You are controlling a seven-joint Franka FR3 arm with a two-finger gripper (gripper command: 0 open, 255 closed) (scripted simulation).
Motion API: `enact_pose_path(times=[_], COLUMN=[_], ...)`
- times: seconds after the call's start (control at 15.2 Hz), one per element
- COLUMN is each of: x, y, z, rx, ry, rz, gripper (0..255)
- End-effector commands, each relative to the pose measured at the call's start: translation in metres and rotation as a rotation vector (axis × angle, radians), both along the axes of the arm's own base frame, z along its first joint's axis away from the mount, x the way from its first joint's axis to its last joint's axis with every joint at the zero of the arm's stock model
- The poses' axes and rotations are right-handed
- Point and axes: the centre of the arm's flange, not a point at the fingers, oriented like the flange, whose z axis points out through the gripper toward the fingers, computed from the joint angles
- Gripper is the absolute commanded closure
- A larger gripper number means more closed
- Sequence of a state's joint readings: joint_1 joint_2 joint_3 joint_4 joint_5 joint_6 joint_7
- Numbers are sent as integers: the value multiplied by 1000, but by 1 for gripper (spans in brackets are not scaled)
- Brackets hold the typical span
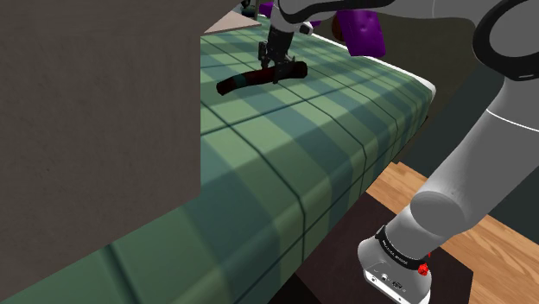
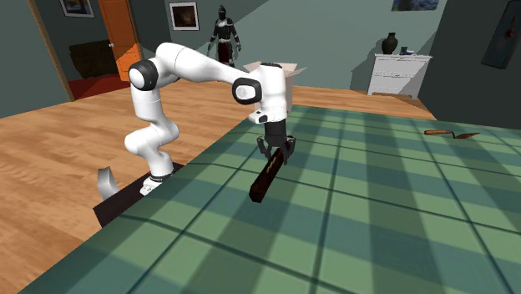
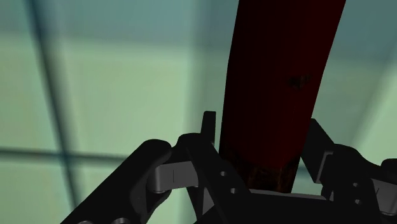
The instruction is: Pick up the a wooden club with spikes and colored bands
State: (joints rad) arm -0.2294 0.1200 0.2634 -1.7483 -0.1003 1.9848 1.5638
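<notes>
Item: club (image 2: pixel 265 177), a dark red-brown shaft on the green plaid surface (image 1: pixel 285 147), well in from its edge; spikes and bands cannot be made out. Item: black gripper (image 2: pixel 275 152), upright over one end of the shaft, fingers (image 3: pixel 208 127) closed against both sides and clasping it across its width, presumably so the long body trails free. Whether it has left the cloth cannot be told. Item: trowel (image 2: pixel 451 134), far right in the second exterior view, well apart.
</notes>
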Motion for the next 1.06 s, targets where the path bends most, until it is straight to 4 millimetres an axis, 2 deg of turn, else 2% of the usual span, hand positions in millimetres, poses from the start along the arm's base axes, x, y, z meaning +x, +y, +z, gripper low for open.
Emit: enact_pose_path(times=[0.0,0.86,0.99], x=[0,0,0], y=[0,0,0], z=[7,76,77], rx=[0,0,0], ry=[0,0,0], rz=[0,0,0], gripper=[255,255,255])
